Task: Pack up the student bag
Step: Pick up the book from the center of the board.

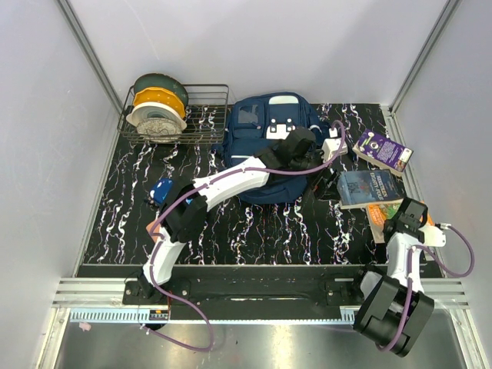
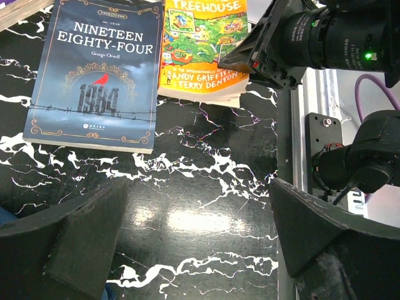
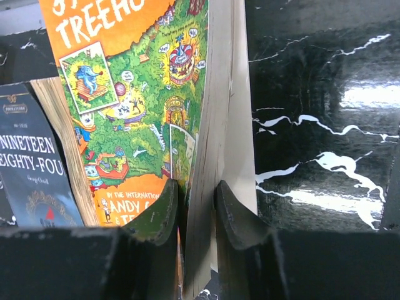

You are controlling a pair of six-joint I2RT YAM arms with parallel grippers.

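Note:
The student bag [image 1: 265, 131] is a navy backpack lying at the back middle of the table. My left gripper [image 1: 309, 161] hovers over its right side, open and empty, with both fingers [image 2: 69, 244] wide apart above bare tabletop in the left wrist view. A sliver of the bag's blue fabric [image 2: 5, 217] shows there at the left edge. My right gripper [image 1: 401, 221] is shut on the near edge of the orange Treehouse book [image 3: 144, 94], one finger on its cover and one under it. The book [image 1: 378, 211] lies at the right, next to Nineteen Eighty-Four [image 1: 364, 188].
A purple book [image 1: 382, 151] lies at the back right. A wire rack [image 1: 201, 115] with dishes stands at the back left. A small blue pouch [image 1: 161, 190] lies by the left arm. Grey walls close in three sides.

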